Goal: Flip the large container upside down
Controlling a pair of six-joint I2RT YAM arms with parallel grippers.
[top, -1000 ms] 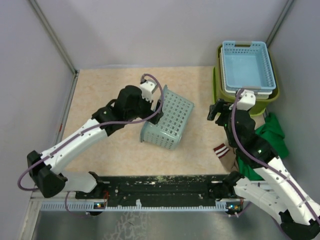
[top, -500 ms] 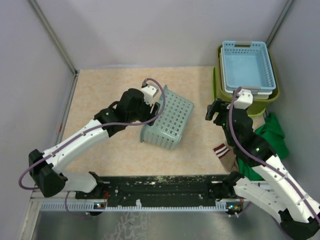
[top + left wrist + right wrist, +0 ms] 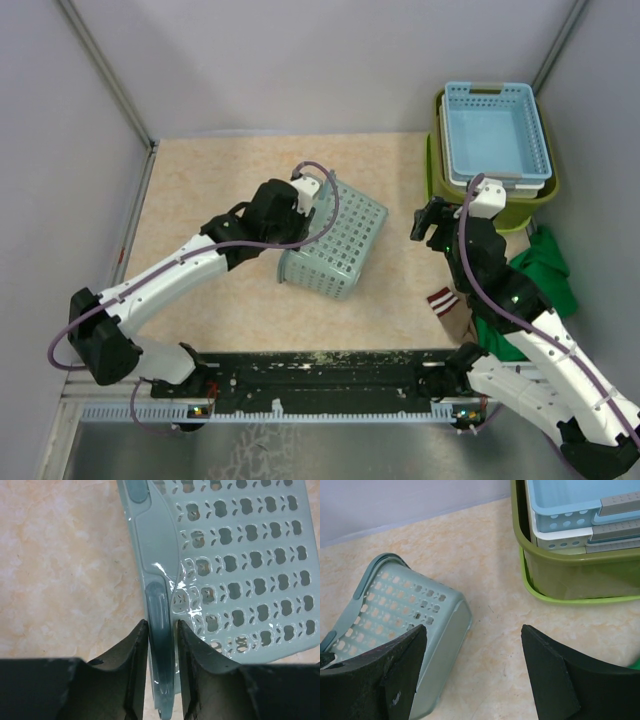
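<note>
Okay | left gripper [image 3: 161, 632] pinches pale-green perforated plastic basket [image 3: 335, 240] rim | right gripper [image 3: 472, 670] wide | lime-green smooth plastic tub [image 3: 570, 601]: I judge light, stiff, slick; grab rolled rim

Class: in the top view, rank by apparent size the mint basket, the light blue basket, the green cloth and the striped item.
Too alike to rank: mint basket and light blue basket.
Then green cloth, partly hidden.
Smallest: striped item.
</note>
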